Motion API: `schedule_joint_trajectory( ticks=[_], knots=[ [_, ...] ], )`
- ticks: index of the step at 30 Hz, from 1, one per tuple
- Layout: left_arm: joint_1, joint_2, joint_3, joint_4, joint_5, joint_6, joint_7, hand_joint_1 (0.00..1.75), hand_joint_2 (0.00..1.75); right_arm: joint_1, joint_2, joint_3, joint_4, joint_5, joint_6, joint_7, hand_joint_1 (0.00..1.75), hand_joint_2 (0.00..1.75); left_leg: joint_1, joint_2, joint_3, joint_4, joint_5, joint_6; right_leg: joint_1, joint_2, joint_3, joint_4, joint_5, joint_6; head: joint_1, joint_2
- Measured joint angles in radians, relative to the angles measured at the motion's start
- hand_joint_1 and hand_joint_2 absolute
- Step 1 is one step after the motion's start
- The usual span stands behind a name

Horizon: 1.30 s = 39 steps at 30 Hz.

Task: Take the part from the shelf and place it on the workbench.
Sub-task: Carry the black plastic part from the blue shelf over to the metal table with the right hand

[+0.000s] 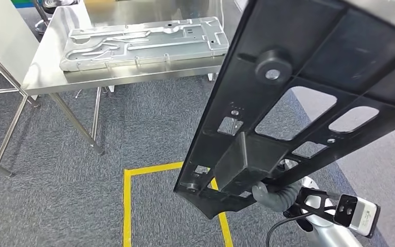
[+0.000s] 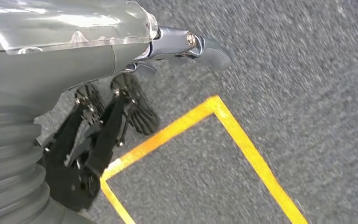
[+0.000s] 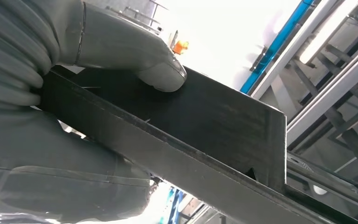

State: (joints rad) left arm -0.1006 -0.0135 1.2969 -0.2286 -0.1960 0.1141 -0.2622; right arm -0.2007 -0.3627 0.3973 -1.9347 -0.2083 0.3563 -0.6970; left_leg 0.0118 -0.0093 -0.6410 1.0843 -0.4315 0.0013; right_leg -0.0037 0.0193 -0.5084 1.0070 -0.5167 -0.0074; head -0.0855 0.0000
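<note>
With the black part (image 1: 308, 98) off the shelf and gripped in my right hand (image 3: 51, 112), left hand (image 2: 107, 126) idle with fingers loosely spread, only setting it on the steel surface (image 1: 46, 72) remains.

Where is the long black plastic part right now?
In the head view, the long black plastic part is on the right, gripped by the right hand, above the yellow floor tape.
</note>
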Motion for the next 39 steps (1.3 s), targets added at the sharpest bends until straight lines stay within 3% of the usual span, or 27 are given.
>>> schedule_joint_trajectory(
  ticks=[1,3,6,7,9,10,11,12,14,16,19,21,23,25,26,27,29,31,33,36,38,39],
  knots=[
    [-0.001,0.001,0.0,0.0,0.0,0.0,0.0,0.0,1.75,0.002,0.001,-0.003,-0.001,0.004,0.002,0.0,1.75,1.75,-0.005,0.001,0.016,-0.035,0.008,0.006,0.0,0.0,0.004,0.0,-0.006,0.005,0.0,0.0],
    [-0.003,0.002,0.0,0.0,-0.001,0.001,0.0,0.0,1.75,0.012,0.006,-0.009,-0.004,0.014,0.005,0.0,1.75,1.75,-0.012,0.001,0.025,-0.053,-0.002,0.013,-0.002,-0.001,0.006,-0.005,-0.012,0.016,0.0,0.0],
    [-0.003,0.001,0.0,0.0,0.0,0.003,0.0,0.0,1.75,0.025,0.013,-0.02,-0.021,0.022,0.016,0.0,1.75,1.75,-0.003,0.002,0.048,-0.077,-0.003,0.026,-0.002,-0.006,0.006,0.016,-0.033,0.032,0.0,0.0],
    [-0.003,0.001,0.0,0.0,0.0,0.003,0.0,0.0,1.75,0.026,0.015,-0.025,-0.024,0.023,0.022,-0.001,1.75,1.75,0.001,0.003,0.057,-0.085,-0.005,0.03,-0.002,-0.008,-0.016,0.063,-0.054,0.036,0.0,0.0],
    [-0.003,0.0,0.0,0.0,0.0,0.005,0.0,0.0,1.75,0.027,0.019,-0.031,-0.024,0.026,0.035,-0.001,1.75,1.75,0.001,0.004,0.069,-0.089,-0.014,0.033,-0.007,-0.011,-0.099,0.201,-0.102,0.043,0.0,0.0],
    [-0.003,0.0,0.0,0.0,0.0,0.006,0.0,0.0,1.75,0.027,0.023,-0.032,-0.021,0.027,0.039,0.0,1.75,1.75,0.001,0.004,0.075,-0.089,-0.02,0.034,-0.01,-0.012,-0.14,0.256,-0.111,0.046,0.0,0.0],
    [-0.003,0.0,0.0,0.0,0.0,0.006,-0.001,0.0,1.75,0.026,0.026,-0.033,-0.019,0.028,0.041,0.0,1.75,1.75,0.001,0.004,0.083,-0.089,-0.027,0.033,-0.013,-0.013,-0.165,0.277,-0.098,0.049,0.0,0.0],
    [-0.003,0.0,0.0,0.0,0.0,0.005,-0.001,0.0,1.75,0.023,0.03,-0.033,-0.016,0.028,0.041,0.0,1.75,1.75,0.002,0.003,0.092,-0.089,-0.033,0.031,-0.016,-0.014,-0.171,0.26,-0.065,0.052,0.0,0.0],
    [-0.002,-0.001,0.0,0.0,0.0,0.003,-0.004,0.0,1.75,0.012,0.037,-0.033,-0.01,0.029,0.037,0.0,1.75,1.75,0.003,0.002,0.112,-0.088,-0.049,0.024,-0.022,-0.017,-0.134,0.134,0.032,0.054,0.0,0.0],
    [-0.003,0.0,0.0,0.0,0.0,0.0,-0.006,0.0,1.75,-0.004,0.045,-0.031,-0.003,0.029,0.031,0.0,1.75,1.75,0.001,0.002,0.123,-0.086,-0.065,0.012,-0.021,-0.018,-0.094,0.028,0.078,0.048,0.0,0.0],
    [-0.005,0.0,0.0,0.0,0.0,-0.001,-0.007,0.0,1.75,-0.02,0.055,-0.025,0.007,0.029,0.02,0.001,1.75,1.75,-0.001,0.002,0.131,-0.09,-0.078,-0.007,-0.016,-0.014,-0.083,0.007,0.069,0.026,0.0,0.0],
    [-0.006,0.0,0.0,0.0,0.0,-0.002,-0.007,0.0,1.75,-0.028,0.059,-0.022,0.011,0.028,0.02,0.0,1.75,1.75,0.003,0.004,0.127,-0.063,-0.094,-0.017,-0.017,-0.013,-0.073,0.002,0.065,0.011,0.0,0.0],
    [-0.006,0.0,0.0,0.0,0.0,-0.003,-0.007,0.0,1.75,-0.034,0.063,-0.02,0.015,0.026,0.019,0.0,1.75,1.75,0.005,0.004,0.074,0.045,-0.14,-0.022,-0.016,-0.015,-0.061,-0.001,0.058,0.0,0.0,0.0],
    [-0.005,0.0,0.0,0.0,0.0,-0.004,-0.007,0.0,1.75,-0.037,0.067,-0.018,0.02,0.023,0.018,0.0,1.75,1.75,0.005,0.004,-0.013,0.183,-0.182,-0.023,-0.012,-0.015,-0.051,-0.001,0.047,-0.005,0.0,0.0],
    [-0.003,0.001,0.0,0.0,0.0,-0.004,-0.007,0.0,1.75,-0.037,0.067,-0.016,0.022,0.022,0.016,0.0,1.75,1.75,0.005,0.004,-0.043,0.217,-0.178,-0.022,-0.011,-0.015,-0.045,-0.001,0.041,-0.006,0.0,0.0],
    [-0.001,0.001,0.0,0.0,0.0,-0.005,-0.007,0.0,1.75,-0.037,0.068,-0.014,0.024,0.022,0.012,0.0,1.75,1.75,0.005,0.004,-0.054,0.21,-0.152,-0.02,-0.009,-0.014,-0.037,0.0,0.035,-0.006,0.0,0.0],
    [0.001,0.001,0.0,0.0,0.0,-0.005,-0.007,0.0,1.75,-0.038,0.07,-0.009,0.026,0.022,0.003,0.0,1.75,1.75,0.003,0.004,-0.025,0.094,-0.059,-0.01,-0.007,-0.013,-0.016,-0.001,0.019,-0.004,0.0,0.0],
    [0.001,0.003,0.001,0.0,-0.001,-0.005,-0.007,0.0,1.75,-0.043,0.075,-0.002,0.027,0.026,-0.006,0.0,1.75,1.75,-0.004,0.004,0.017,-0.021,-0.002,0.001,-0.004,-0.011,-0.003,0.0,0.005,0.004,0.0,0.0],
    [0.002,0.004,0.001,0.0,-0.001,-0.003,-0.007,0.0,1.75,-0.048,0.077,0.006,0.028,0.031,-0.019,0.001,1.75,1.75,-0.011,0.003,0.029,-0.051,-0.003,0.009,-0.004,-0.01,0.0,-0.002,-0.003,0.015,0.0,0.0],
    [0.004,0.004,0.001,0.0,0.0,-0.002,-0.007,0.0,1.75,-0.062,0.077,0.018,0.033,0.036,-0.042,0.001,1.75,1.75,-0.006,-0.003,0.04,-0.066,-0.006,0.023,-0.006,-0.016,0.004,0.008,-0.018,0.031,0.0,0.0],
    [0.004,0.003,0.0,0.0,0.0,-0.001,-0.007,0.0,1.75,-0.073,0.077,0.024,0.037,0.043,-0.054,0.0,1.75,1.75,-0.001,-0.006,0.053,-0.075,-0.009,0.032,-0.009,-0.018,-0.039,0.097,-0.058,0.04,0.0,0.0],
    [0.003,0.003,0.0,0.0,0.0,-0.001,-0.007,0.0,1.75,-0.075,0.077,0.027,0.039,0.046,-0.06,0.0,1.75,1.75,-0.001,-0.007,0.057,-0.076,-0.014,0.036,-0.009,-0.018,-0.082,0.169,-0.084,0.043,0.0,0.0]
  ],
)
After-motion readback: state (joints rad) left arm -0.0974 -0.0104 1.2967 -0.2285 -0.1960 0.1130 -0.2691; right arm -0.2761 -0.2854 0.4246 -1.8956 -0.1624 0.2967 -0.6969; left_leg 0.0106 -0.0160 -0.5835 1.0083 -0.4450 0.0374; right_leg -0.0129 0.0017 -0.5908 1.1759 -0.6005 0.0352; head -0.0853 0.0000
